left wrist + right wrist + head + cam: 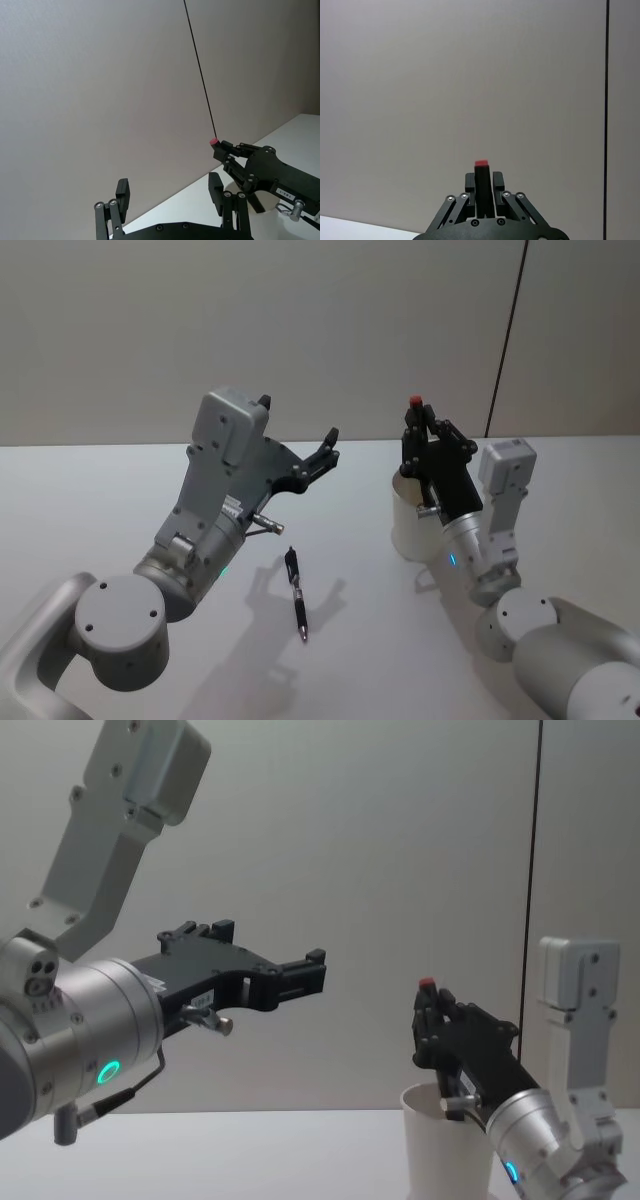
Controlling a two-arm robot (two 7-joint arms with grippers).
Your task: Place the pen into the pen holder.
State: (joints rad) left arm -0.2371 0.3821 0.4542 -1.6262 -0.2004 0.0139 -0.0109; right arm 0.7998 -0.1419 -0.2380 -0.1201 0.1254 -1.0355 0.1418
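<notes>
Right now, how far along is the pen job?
Not finished. The right claw is shut on a red-tipped black pen, raised by the pen holder, not dropped in. A second pen lies on the table. The left claw hangs open, raised. Remaining: lowering and release.

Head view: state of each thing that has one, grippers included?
Black click pen: lying flat on the white table, ungripped.
White paper cup pen holder: upright on the table.
Left gripper: open, empty, raised above the table.
Right gripper: shut on a red-tipped black stick.
</notes>
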